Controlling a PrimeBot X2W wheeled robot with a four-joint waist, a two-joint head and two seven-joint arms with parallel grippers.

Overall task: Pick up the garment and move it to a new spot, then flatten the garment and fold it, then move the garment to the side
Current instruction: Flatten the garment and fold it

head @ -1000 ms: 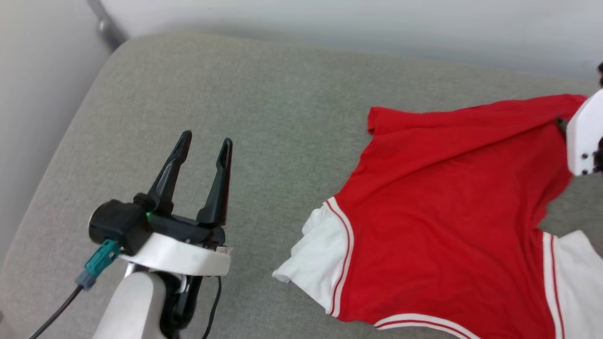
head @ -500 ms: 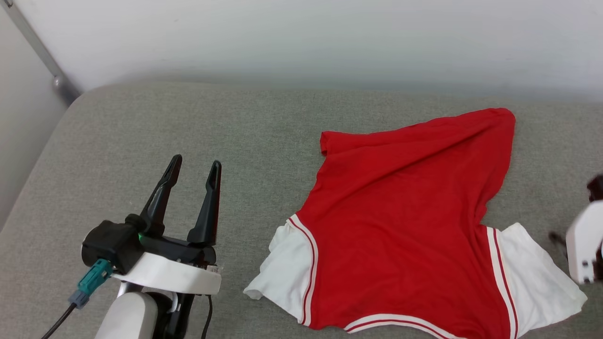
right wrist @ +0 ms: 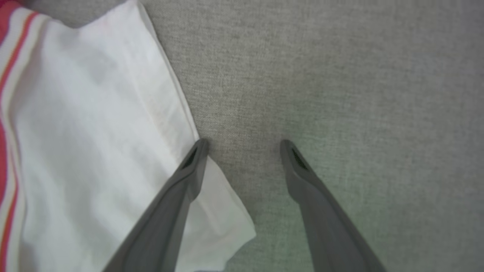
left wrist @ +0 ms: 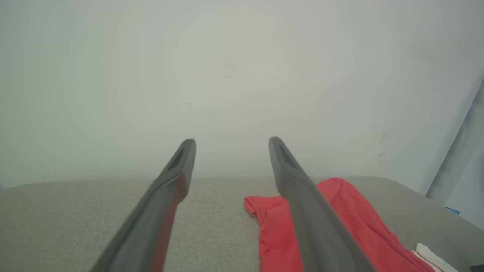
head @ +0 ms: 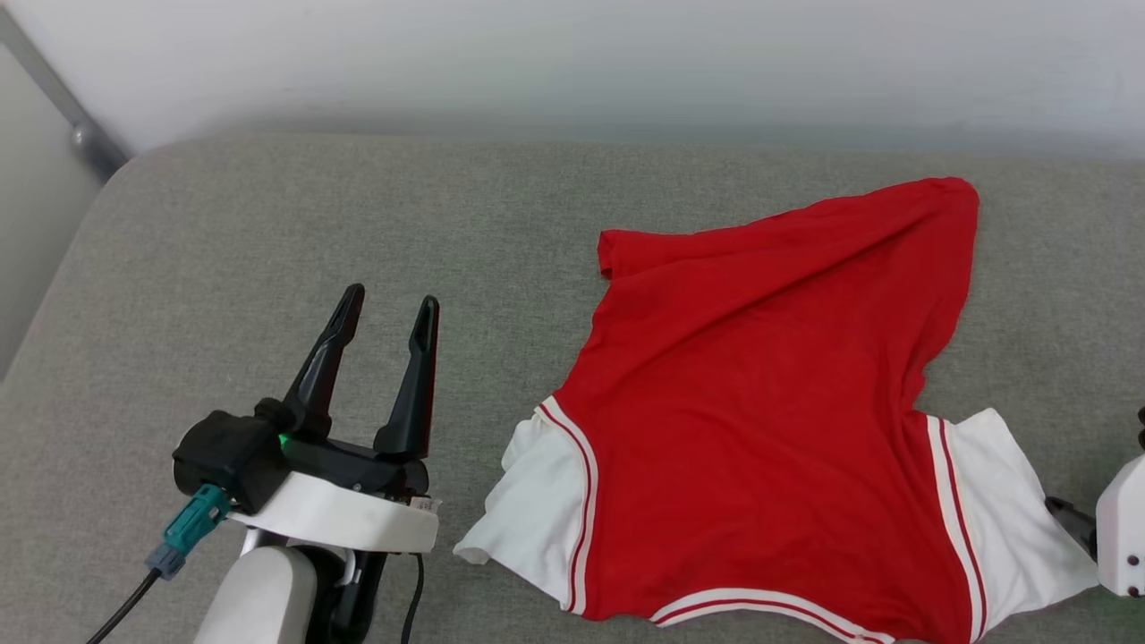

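Garment (head: 760, 429), a red jersey of thin, soft knit with white short sleeves, lies spread on the right half of a grey, coarsely woven cushion (head: 268, 233), its plain red face up. Nearest, a curved band of red-and-white stripe trim runs along its near edge. The sleeves fan out to left and right, each joined to the body by the same striped piping. At near left, well apart from the cloth, the left gripper (head: 391, 297) has its long, dark, tapered jaws parted over bare cushion, gripping nothing. At near right the right gripper (right wrist: 244, 142) also has its jaws wide and empty, one tip over the edge of the right sleeve (right wrist: 94, 132), the other over cushion. Farther off the red body narrows into diagonal wrinkles, ending in a rounded far-right corner and a small curled far-left one. A pale, smooth wall (head: 572, 63) rises behind.
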